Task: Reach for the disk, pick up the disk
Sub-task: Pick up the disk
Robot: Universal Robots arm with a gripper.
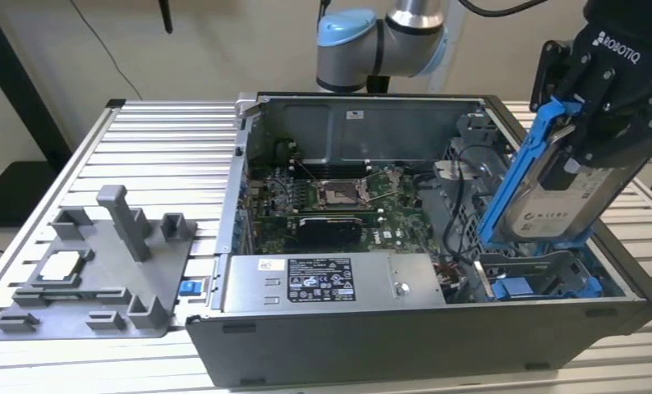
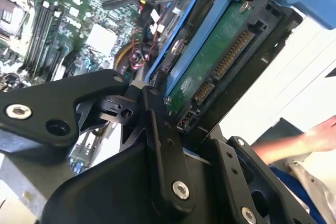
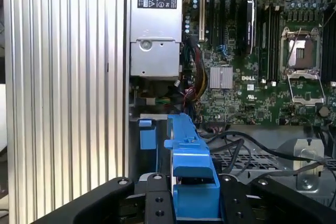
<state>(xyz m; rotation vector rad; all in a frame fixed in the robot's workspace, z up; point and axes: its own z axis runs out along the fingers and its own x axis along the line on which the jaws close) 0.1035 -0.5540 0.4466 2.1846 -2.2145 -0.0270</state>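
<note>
Hanging tilted above the open computer case (image 1: pixel 414 345), the disk (image 1: pixel 562 185) is clamped between the fingers of the black gripper (image 1: pixel 600 123), its lower end at the drive bay (image 1: pixel 534 275) at the exterior view's right. Bright blue bracket (image 1: pixel 518 168) frames the silver-grey drive body with its white label; in the second wrist view the disk's (image 2: pixel 220 56) green circuit board and connector face the camera. In the first wrist view the bracket's (image 3: pixel 191 177) blue edge sits between the gripper's black links. Inside the case: motherboard (image 1: pixel 326 197), labelled grey power supply (image 1: pixel 326 281). Beside the case, on the ribbed aluminium table (image 1: pixel 162 139): grey fixture plate (image 1: pixel 96 271). A person's hand (image 2: pixel 315 137) appears in the second wrist view.
</note>
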